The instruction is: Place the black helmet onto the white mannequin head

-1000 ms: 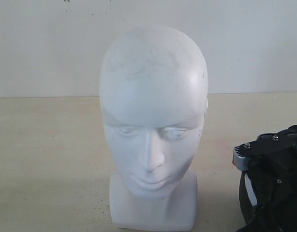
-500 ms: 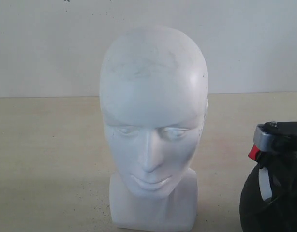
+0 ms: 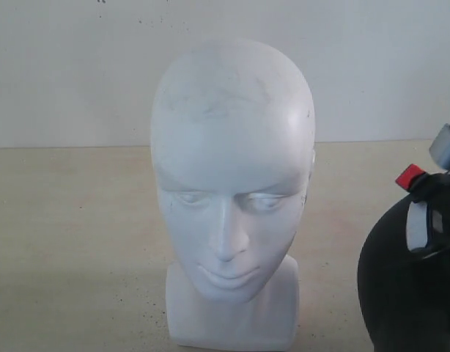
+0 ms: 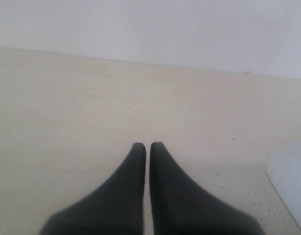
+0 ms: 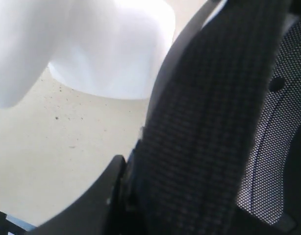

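The white mannequin head (image 3: 232,183) stands upright at the centre of the beige table, face toward the exterior camera. The black helmet (image 3: 401,286) shows at the lower right edge of the exterior view, to the right of the head's neck base and apart from it. My right gripper (image 5: 140,171) is shut on the helmet's rim. One finger (image 5: 109,188) presses its outer shell and the other is hidden behind the woven padding (image 5: 214,112). The head's base (image 5: 106,44) lies close beyond. My left gripper (image 4: 148,146) is shut and empty, over bare table.
A plain white wall runs behind the table (image 3: 71,220). A corner of the mannequin's base (image 4: 290,186) shows at the edge of the left wrist view. The right arm's wrist, with a red part (image 3: 410,176), is above the helmet.
The right gripper closed on the helmet, then rose with it. The helmet now fills more of the lower right corner. The head and left gripper stayed still.
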Tool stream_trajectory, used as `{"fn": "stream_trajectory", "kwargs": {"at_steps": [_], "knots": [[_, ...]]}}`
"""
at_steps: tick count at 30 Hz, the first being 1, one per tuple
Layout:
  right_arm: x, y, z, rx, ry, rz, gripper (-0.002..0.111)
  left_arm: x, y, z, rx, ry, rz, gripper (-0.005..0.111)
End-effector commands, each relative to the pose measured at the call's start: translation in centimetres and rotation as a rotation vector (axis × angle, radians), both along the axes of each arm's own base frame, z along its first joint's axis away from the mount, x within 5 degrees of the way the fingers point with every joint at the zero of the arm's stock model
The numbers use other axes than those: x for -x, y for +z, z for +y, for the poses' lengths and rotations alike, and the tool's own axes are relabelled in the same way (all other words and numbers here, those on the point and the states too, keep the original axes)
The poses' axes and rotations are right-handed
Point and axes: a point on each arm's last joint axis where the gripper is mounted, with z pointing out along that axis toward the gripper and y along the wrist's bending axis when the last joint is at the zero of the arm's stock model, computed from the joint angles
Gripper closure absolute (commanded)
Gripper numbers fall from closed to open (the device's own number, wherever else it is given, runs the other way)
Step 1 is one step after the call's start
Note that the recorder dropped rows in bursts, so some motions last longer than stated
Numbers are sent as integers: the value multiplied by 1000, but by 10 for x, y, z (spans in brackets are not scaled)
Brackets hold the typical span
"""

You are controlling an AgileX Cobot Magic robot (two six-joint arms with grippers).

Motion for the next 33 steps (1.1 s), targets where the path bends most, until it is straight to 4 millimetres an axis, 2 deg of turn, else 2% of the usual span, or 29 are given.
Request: {"fn": "stream_trajectory", "kwargs": {"at_steps": [1, 10, 14, 28, 33], "knots": [[5, 21, -6, -61, -12, -141, 109, 0, -1, 0, 1, 2, -3, 102], [27, 36, -20, -116, -13, -220, 109, 0, -1, 0, 1, 2, -3, 102], [40, 51, -30, -172, -51, -302, 109, 0, -1, 0, 1, 2, -3, 102], [57, 150, -64, -364, -291, -657, 109, 0, -1, 0, 1, 2, -3, 102], [68, 190, -72, -582, -356, -796, 109, 0, -1, 0, 1, 2, -3, 102]]}}
